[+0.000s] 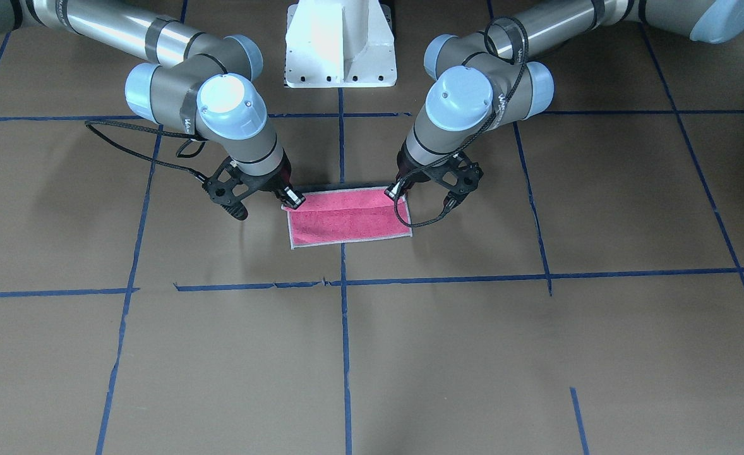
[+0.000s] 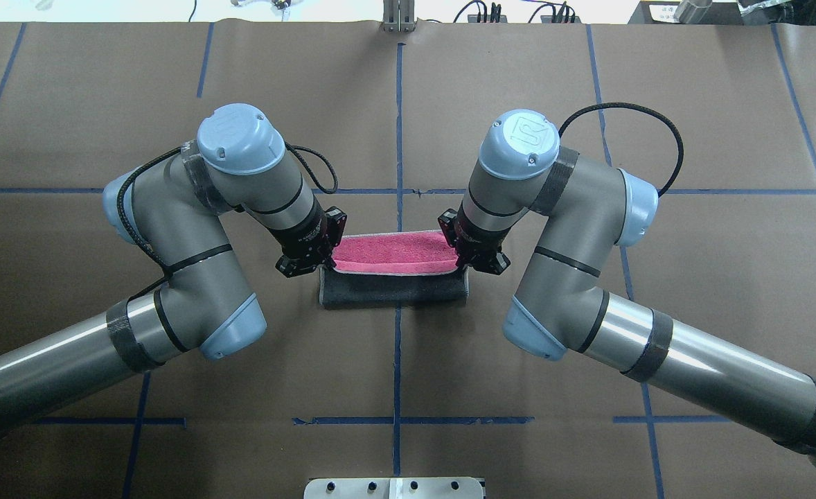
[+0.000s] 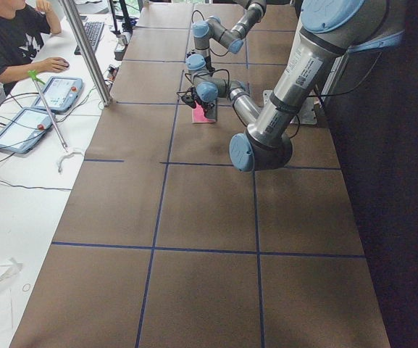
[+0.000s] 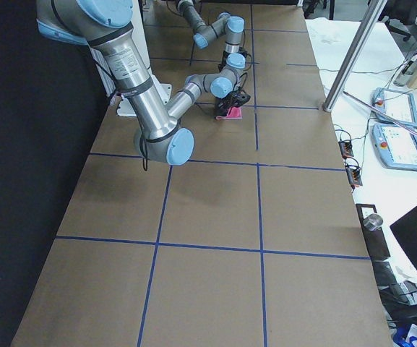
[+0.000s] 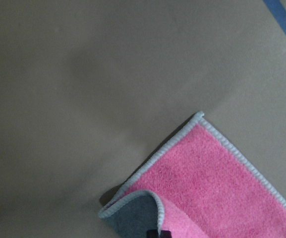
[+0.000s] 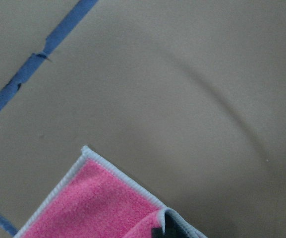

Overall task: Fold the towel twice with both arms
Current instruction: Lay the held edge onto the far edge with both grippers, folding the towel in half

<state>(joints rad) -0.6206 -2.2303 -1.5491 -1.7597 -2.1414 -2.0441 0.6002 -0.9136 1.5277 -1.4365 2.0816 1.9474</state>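
The towel (image 2: 391, 251) lies at the table's middle, partly folded over: pink face toward the far side, grey face (image 2: 394, 287) rolled up on the robot's side. My left gripper (image 2: 325, 262) is shut on the towel's left lifted corner. My right gripper (image 2: 460, 263) is shut on the right lifted corner. In the front-facing view the towel (image 1: 347, 218) shows pink, with the left gripper (image 1: 397, 189) and the right gripper (image 1: 293, 199) at its back corners. The left wrist view shows the pink towel (image 5: 217, 188) with a curled grey corner; the right wrist view shows the towel (image 6: 98, 203) likewise.
The white pedestal (image 1: 340, 44) stands behind the towel between the arms. Blue tape lines (image 1: 345, 316) cross the brown table cover. A metal plate (image 2: 394, 487) sits at the near edge. An operator (image 3: 9, 36) and tablets (image 3: 56, 93) are at a side desk.
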